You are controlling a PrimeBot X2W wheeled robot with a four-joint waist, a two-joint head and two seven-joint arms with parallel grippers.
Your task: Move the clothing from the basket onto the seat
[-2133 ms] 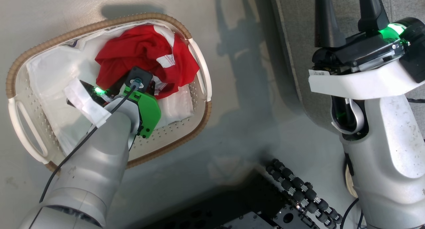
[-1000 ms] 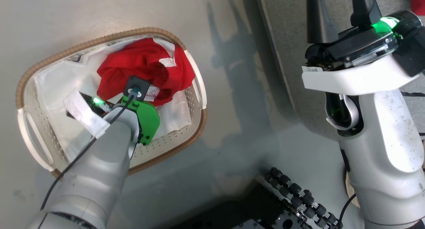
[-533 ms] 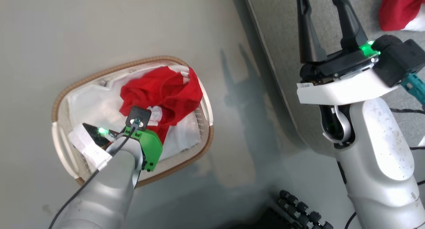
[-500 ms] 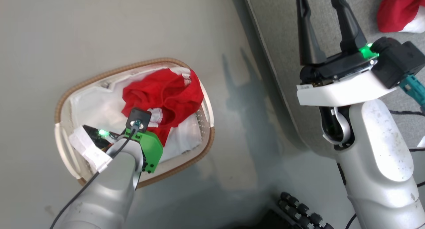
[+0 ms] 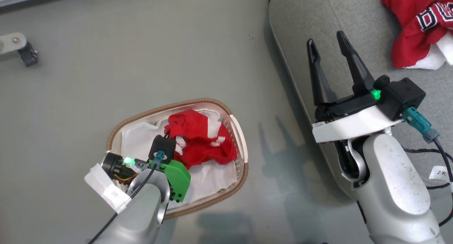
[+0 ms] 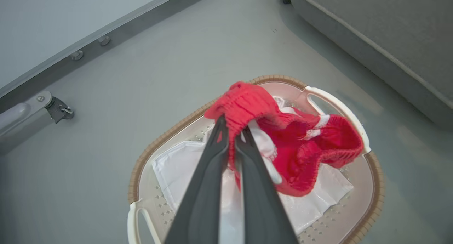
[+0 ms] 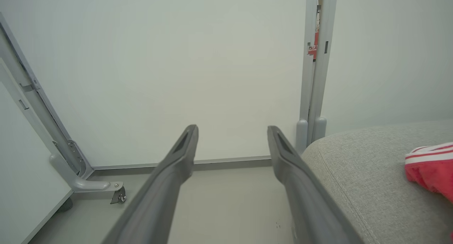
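The left gripper (image 6: 231, 130) pinches the red clothing (image 6: 304, 155), which hangs from its tips just over the basket (image 6: 157, 144), while the right gripper (image 5: 326, 38) stands spread wide, empty.

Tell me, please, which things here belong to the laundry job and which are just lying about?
Job: red garment pinched in the left hand; basket; seat; second red garment already on it.
Lying about: white sheet in the basket; frame caster; open right hand, idle.

Red clothing (image 5: 201, 145), white basket (image 5: 239, 137), grey seat (image 5: 329, 13)
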